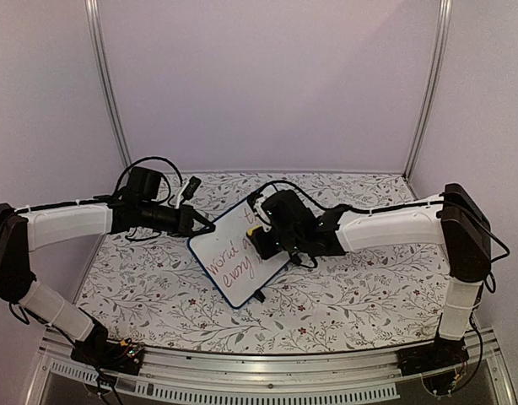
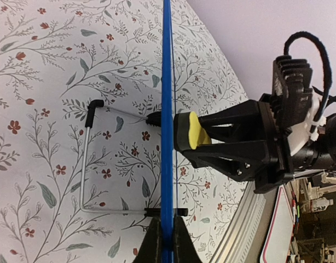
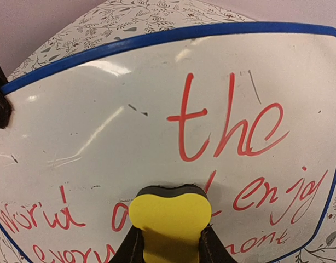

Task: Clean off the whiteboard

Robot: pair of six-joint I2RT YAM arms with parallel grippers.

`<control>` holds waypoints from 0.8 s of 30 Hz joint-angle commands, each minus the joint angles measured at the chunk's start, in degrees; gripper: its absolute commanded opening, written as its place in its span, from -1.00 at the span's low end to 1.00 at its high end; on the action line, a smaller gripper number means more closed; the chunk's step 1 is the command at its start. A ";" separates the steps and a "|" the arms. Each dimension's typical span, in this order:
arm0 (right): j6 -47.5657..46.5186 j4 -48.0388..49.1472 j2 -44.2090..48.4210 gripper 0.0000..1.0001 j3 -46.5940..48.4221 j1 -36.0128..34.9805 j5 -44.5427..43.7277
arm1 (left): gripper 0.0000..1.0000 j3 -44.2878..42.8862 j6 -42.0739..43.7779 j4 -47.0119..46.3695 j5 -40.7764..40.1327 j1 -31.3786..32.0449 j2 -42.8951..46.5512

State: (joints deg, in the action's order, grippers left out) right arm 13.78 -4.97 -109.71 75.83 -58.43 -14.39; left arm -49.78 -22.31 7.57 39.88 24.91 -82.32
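The whiteboard (image 1: 231,251), white with a blue frame and red handwriting, stands tilted on the table. My left gripper (image 1: 205,226) is shut on its upper left edge. In the left wrist view the blue frame (image 2: 167,98) runs edge-on between the closed jaws of that gripper (image 2: 167,241). My right gripper (image 1: 263,239) is shut on a yellow eraser (image 1: 257,230). The eraser's dark felt face presses against the board's front. In the right wrist view the eraser (image 3: 169,216) sits below the word "the" on the whiteboard (image 3: 129,87), pinched by that gripper (image 3: 169,246).
A thin wire stand (image 2: 87,159) with black tips juts out behind the board over the floral tablecloth (image 1: 343,291). The enclosure's walls and metal posts (image 1: 107,84) ring the table. The front rail (image 1: 267,375) runs along the near edge.
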 commanded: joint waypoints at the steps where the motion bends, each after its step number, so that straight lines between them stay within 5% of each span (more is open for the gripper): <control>1: 0.16 -2.62 -0.87 -0.65 0.62 0.60 0.66 | -1.00 -0.14 0.64 -0.57 2.65 0.55 0.99; 14: -3.02 -5.40 -6.42 -0.64 14.79 2.34 -2.44 | -1.00 -0.14 0.71 -0.59 2.74 0.51 1.05; 24: -2.51 -4.21 -4.63 -0.64 7.45 2.45 -0.47 | -1.00 -0.22 0.65 -0.57 2.83 0.49 0.86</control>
State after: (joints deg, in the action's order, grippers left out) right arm 11.14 -7.88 -114.41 88.31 -56.53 -15.92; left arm -49.78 -22.50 7.57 39.81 24.91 -82.30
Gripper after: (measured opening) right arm 0.262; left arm 0.025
